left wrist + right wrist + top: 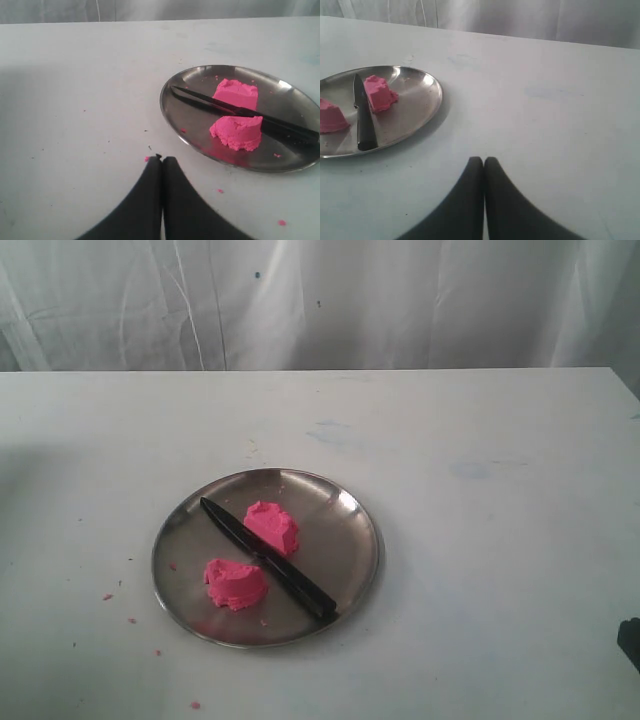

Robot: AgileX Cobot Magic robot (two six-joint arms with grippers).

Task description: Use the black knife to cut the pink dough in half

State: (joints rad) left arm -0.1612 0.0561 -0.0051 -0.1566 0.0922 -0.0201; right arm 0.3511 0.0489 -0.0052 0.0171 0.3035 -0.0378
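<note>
Both end effectors sit closest to the wrist cameras, so start there. Left end effector (161,159) has its two black fingers pressed together with nothing between them. Right end effector (483,160) is pressed together too, and holds nothing. Each one hangs low over the bare white table (480,540), pointing across it, well apart from the food.

Next comes the plate (345,502), round and shiny, resting on the table toward the left side of the room view. From the left end effector the plate lies ahead and off to one side, quite near. From the right one it lies farther off. So the left arm looks like the nearer arm.

On the plate lies the knife (268,557). Its long line runs slantwise, with the point toward the far left rim and the handle toward the near right rim.

Last is the dough (236,583), and it is already in two lumps. One lump sits on the near side of the knife. The other lump (272,526) sits on the far side. The blade lies between them, close beside both.

My guess is the cutting is done, and no more reaching is needed.
</note>
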